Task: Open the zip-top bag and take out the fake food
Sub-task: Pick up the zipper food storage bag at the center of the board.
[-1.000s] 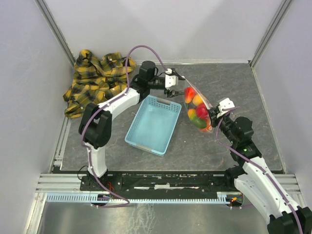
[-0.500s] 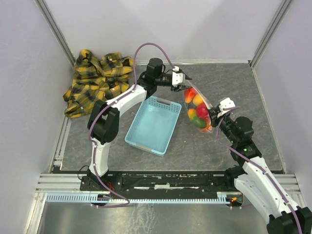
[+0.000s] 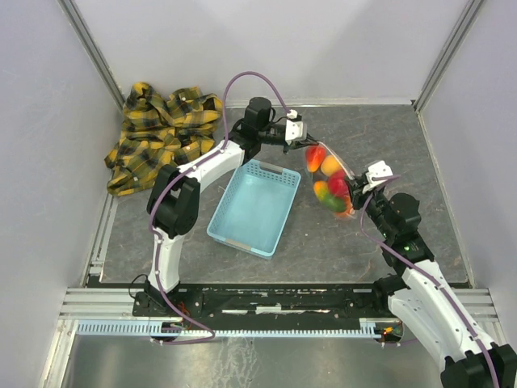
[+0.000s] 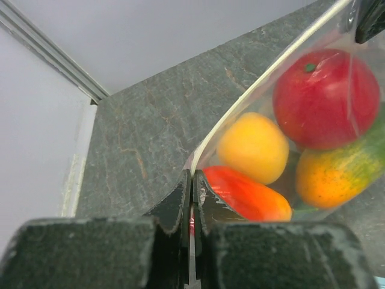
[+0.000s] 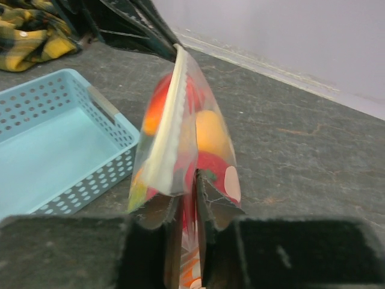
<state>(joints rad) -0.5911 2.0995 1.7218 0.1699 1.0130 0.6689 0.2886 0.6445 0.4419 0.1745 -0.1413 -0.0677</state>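
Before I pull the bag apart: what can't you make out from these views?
Zip strip open or sealed: right wrist sees it edge-on; top view blurs the bag.
Right fingers clamped or loose: bag fills their gap, right wrist view.
Fruit count: pieces overlap, left wrist frame crops them.

1. The middle-right of the table (image 3: 420,153) is cut across by the zip-top bag (image 3: 327,182), strung between the left gripper (image 3: 303,144) and right gripper (image 3: 361,194), so nothing gets passed straight through.
2. Only a narrow lane is left between it and the blue basket (image 3: 254,206).
3. The far-left corner is eaten up by a plaid shirt (image 3: 157,133).
4. Bare tabletop is left right of the bag.
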